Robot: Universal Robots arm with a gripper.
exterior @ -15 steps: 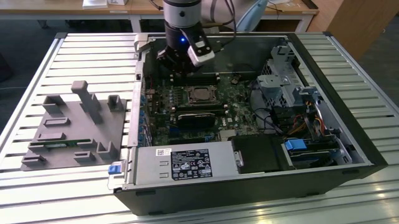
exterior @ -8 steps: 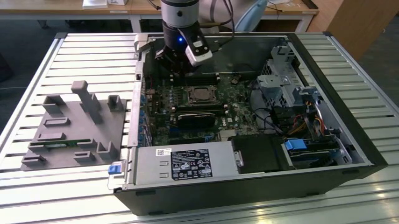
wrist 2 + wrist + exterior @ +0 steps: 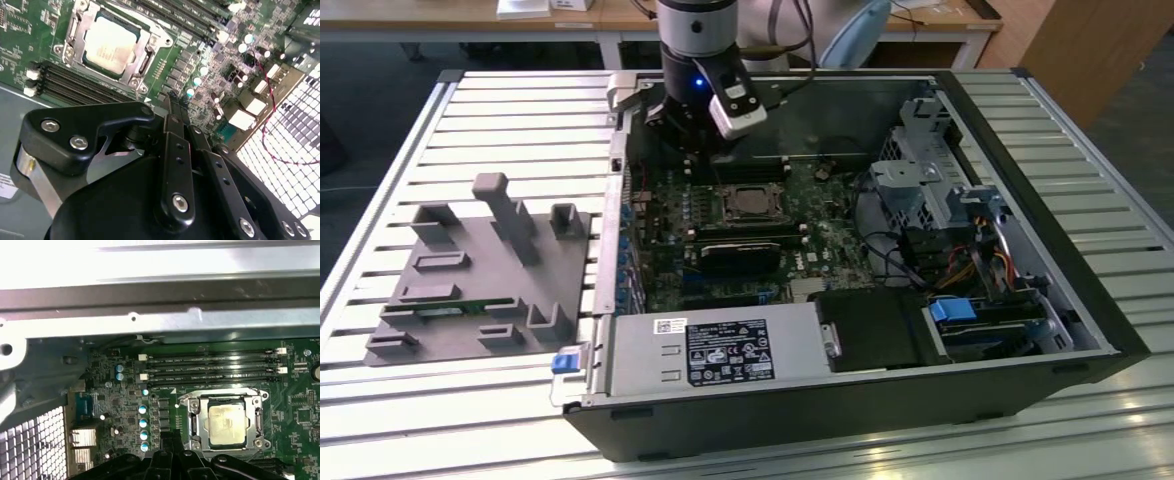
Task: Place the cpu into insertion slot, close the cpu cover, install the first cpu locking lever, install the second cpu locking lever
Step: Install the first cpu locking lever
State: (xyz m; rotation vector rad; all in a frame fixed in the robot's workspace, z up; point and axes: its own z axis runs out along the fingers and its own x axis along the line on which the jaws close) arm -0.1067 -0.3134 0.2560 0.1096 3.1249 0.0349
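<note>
- We find the case (image 3: 854, 410) lying open on a slatted table (image 3: 520, 120). Its walls box in the green board on every side.
- One gripper (image 3: 172, 100) hangs inside the case, fingers drawn together with nothing between them. In the exterior view it stands over the board between the far wall and the slot (image 3: 724, 205).
- One cpu (image 3: 111, 44) sits in the slot, silver top up. In the second wrist view the gripper's tip is near one corner of the socket, apart from it and touching neither cpu nor frame.
- One cover (image 3: 226, 401) lies down as a silver frame around the cpu.
- Room is open straight above the cpu and tight at the sides. In the first wrist view we count four memory slots (image 3: 210, 371) in a row between the socket and the case wall (image 3: 150, 315).
- One black block (image 3: 740, 255) sits just beside the slot on its near side in the exterior view. A drive cage (image 3: 921, 180) stands well off toward the exterior view's right.
- One grey fixture (image 3: 480, 270) rests on the table outside the case, at the exterior view's left.
- Writing: a black label (image 3: 727, 350) carries white print, a small white sticker (image 3: 670, 323) sits beside it, and there are faint marks on the cpu top. We can read none of it.
</note>
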